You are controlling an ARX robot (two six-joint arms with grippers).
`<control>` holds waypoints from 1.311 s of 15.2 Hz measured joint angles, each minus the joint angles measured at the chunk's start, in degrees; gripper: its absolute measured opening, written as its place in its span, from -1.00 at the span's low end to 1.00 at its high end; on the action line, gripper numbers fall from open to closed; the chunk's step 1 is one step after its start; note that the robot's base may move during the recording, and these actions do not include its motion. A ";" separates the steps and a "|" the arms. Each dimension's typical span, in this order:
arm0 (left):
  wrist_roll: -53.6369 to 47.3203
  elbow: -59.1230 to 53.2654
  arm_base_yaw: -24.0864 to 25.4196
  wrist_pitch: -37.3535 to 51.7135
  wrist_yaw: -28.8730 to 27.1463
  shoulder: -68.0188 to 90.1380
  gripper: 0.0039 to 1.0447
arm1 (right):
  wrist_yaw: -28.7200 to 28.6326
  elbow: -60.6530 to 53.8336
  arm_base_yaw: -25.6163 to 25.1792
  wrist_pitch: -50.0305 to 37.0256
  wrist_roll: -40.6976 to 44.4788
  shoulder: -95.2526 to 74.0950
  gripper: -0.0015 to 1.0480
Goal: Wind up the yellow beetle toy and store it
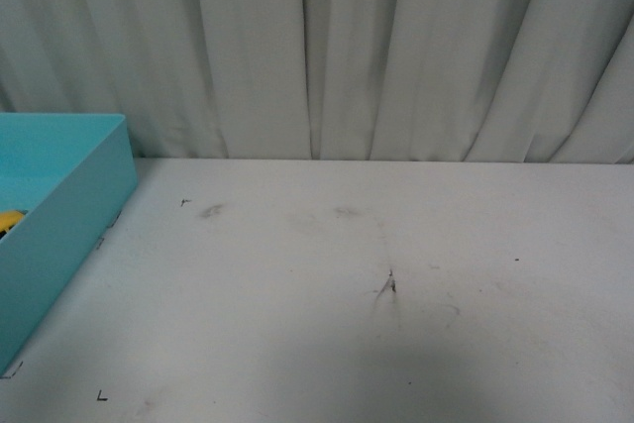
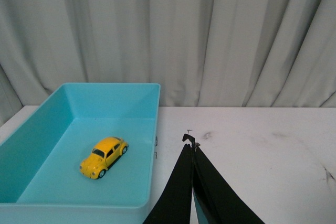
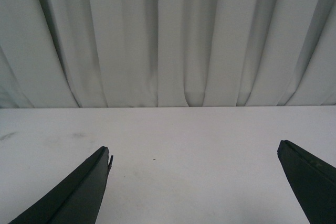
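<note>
We count one small glossy yellow Beetle-shaped toy car [image 2: 104, 157], with two of its silver-hubbed black wheels showing on the side turned to the left wrist camera. We count one open rectangular teal plastic bin [image 2: 149, 129]; the front view shows the same bin at its left edge, not a second one. We see one white table top [image 1: 396, 245] and one pleated pale grey curtain [image 1: 317, 47]. We count two black grippers: the left gripper [image 2: 190, 142] and the right gripper [image 3: 194, 150], each with two fingers in view.
</note>
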State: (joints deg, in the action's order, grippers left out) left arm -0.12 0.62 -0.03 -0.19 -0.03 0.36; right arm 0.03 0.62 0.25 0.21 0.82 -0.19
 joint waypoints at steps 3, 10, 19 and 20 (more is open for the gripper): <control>0.00 0.00 0.00 -0.02 0.00 0.00 -0.26 | 0.00 0.00 0.00 0.02 0.00 -0.02 0.87; -0.04 0.00 0.00 -0.17 0.02 0.00 0.88 | 0.00 0.00 0.00 0.04 0.00 -0.02 0.87; -0.02 0.00 0.00 0.42 -0.04 0.00 0.88 | -0.02 0.02 0.00 -0.66 0.00 0.04 0.87; -0.04 0.00 0.00 -0.22 0.15 0.00 0.88 | 0.00 0.00 0.00 0.46 0.00 -0.13 0.87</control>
State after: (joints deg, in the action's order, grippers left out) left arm -0.16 0.62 -0.03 -0.40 0.12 0.36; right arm 0.03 0.62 0.25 0.67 0.82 -0.32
